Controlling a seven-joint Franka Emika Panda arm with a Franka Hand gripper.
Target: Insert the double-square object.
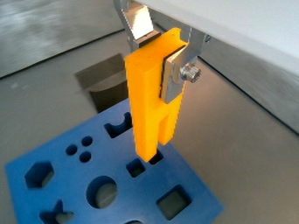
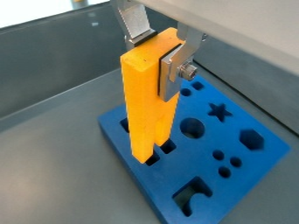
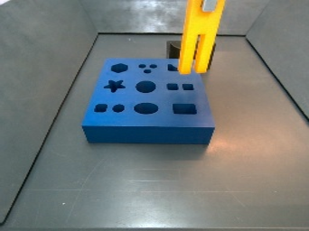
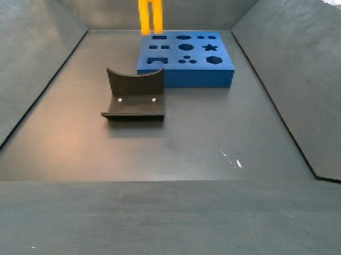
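Observation:
The double-square object [image 1: 152, 96] is a long yellow-orange bar and hangs upright in my gripper [image 1: 158, 54]. The silver fingers [image 1: 176, 74] are shut on its upper end, as both wrist views show [image 2: 146, 96]. Its forked lower end [image 3: 187, 65] is just above the blue block [image 3: 151, 104], over the two small square holes [image 3: 180, 87] near the block's right side. I cannot tell whether the legs touch the block. In a side view the bar [image 4: 151, 15] stands at the far end, above the block [image 4: 186, 55].
A dark grey block with a curved notch [image 4: 134, 95] lies on the floor apart from the blue block; it also shows behind the bar [image 3: 174, 48]. Sloped metal walls [image 3: 49, 117] ring the bin floor.

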